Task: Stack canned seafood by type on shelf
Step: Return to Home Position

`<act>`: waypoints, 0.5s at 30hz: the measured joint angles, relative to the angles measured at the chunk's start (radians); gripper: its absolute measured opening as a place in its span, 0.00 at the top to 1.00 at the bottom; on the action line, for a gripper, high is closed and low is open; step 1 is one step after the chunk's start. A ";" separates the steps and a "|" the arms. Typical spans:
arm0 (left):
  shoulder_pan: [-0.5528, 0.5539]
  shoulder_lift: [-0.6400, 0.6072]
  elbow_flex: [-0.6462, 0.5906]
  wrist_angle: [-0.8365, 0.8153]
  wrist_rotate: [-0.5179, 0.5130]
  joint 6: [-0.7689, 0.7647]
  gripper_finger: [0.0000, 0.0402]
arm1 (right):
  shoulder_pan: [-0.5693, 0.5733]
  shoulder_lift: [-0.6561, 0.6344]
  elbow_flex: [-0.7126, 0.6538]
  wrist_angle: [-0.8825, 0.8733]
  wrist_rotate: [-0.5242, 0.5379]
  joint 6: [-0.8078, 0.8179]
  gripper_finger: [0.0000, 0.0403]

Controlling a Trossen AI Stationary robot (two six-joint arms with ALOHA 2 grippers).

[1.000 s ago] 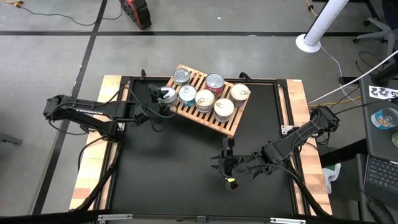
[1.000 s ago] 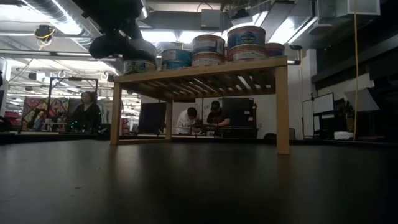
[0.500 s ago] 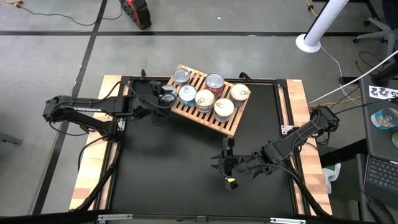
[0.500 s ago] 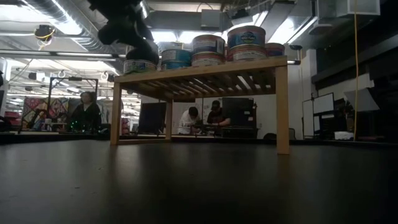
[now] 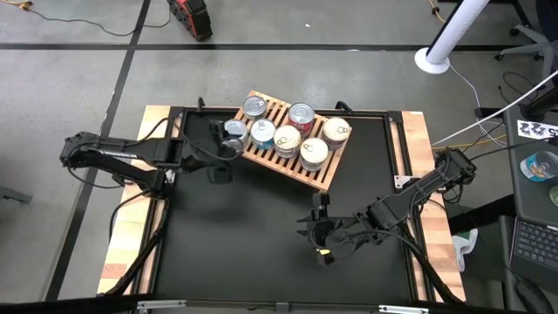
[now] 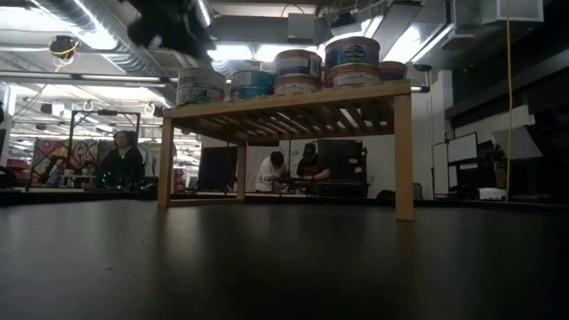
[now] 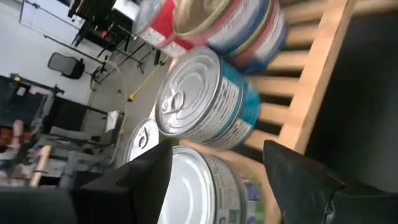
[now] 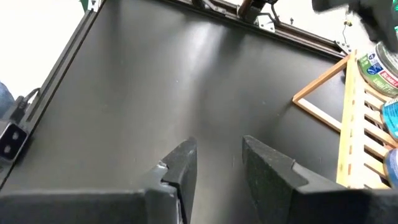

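Atop shelf [image 5: 321,174], cans [image 5: 301,114] upright; shelf long axis diagonal

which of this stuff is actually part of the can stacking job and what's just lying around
Part of the job:
- the seafood cans, standing on the shelf
- the wooden shelf
- the left gripper, open at the shelf's left end
- the right gripper, open, well clear of the shelf

Just lying about:
- the red and black tool on the floor
- the white pole
- the laptop on the side desk
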 joint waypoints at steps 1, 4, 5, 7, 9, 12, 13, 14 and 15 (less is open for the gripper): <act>-0.014 -0.006 0.010 -0.006 0.005 -0.020 0.38 | 0.000 -0.007 -0.001 -0.009 -0.001 0.000 0.69; -0.049 -0.050 0.051 -0.012 0.044 -0.040 0.38 | 0.000 -0.045 -0.001 -0.035 -0.005 -0.001 0.69; -0.059 -0.067 0.070 -0.019 0.055 -0.041 0.38 | 0.000 -0.064 -0.001 -0.049 -0.004 -0.001 0.69; -0.075 -0.111 0.106 -0.032 0.063 -0.053 0.38 | 0.000 -0.101 -0.001 -0.080 0.002 -0.003 0.69; -0.087 -0.164 0.135 -0.053 0.064 -0.091 0.38 | 0.000 -0.147 -0.001 -0.112 0.001 -0.002 0.69; -0.097 -0.264 0.146 -0.098 0.068 -0.200 0.38 | 0.000 -0.226 -0.001 -0.174 0.003 -0.003 0.69; -0.100 -0.297 0.140 -0.121 0.070 -0.242 0.38 | 0.000 -0.252 -0.001 -0.199 0.006 -0.005 0.69; -0.101 -0.333 0.132 -0.155 0.084 -0.288 0.38 | 0.000 -0.278 -0.007 -0.214 0.017 -0.015 0.69; -0.101 -0.368 0.116 -0.182 0.098 -0.330 0.38 | 0.000 -0.304 -0.019 -0.216 0.026 -0.031 0.69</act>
